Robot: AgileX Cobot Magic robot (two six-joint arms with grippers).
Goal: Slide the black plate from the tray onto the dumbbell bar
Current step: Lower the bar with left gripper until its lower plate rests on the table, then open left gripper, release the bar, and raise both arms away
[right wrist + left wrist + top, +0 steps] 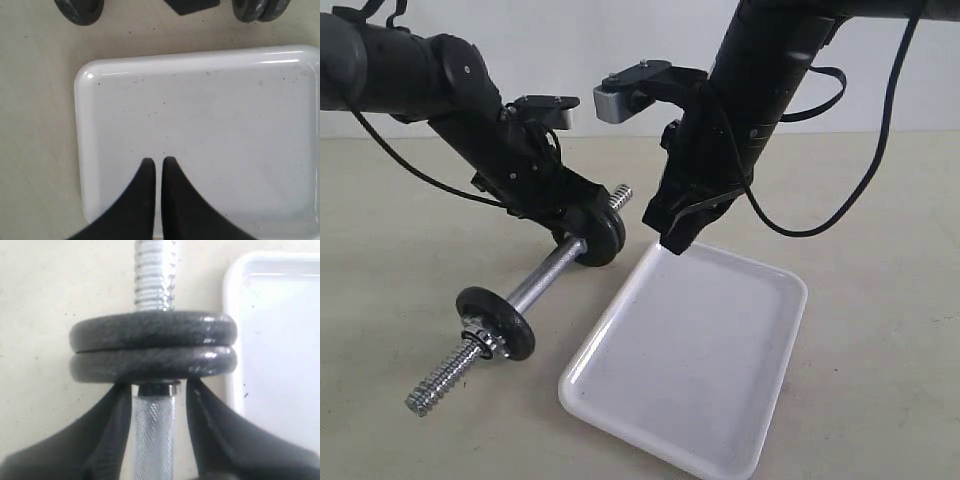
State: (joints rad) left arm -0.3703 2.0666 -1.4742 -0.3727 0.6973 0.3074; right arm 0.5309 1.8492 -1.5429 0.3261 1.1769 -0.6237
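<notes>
Plate [152, 330] sits on the bar [154, 440], left of centre in the exterior view, flush against a second plate [152, 362]. It looks like heavy, rigid iron with a slick rim, so push on the flat face near the hub. Left gripper [157, 386] is open astride the bar. Right gripper [158, 162] is closed on nothing over the tray [200, 65], lower right.

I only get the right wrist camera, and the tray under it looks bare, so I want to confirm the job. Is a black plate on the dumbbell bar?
Observer: Yes, two black plates sit stacked face to face on the dumbbell bar, near one threaded end.
Operator: Is anything clamped on them?
Observer: No, the left gripper straddles the bar right behind those plates, jaws open.
Operator: And the bar's other end?
Observer: One more black plate sits there, with bare thread sticking out past it.
</notes>
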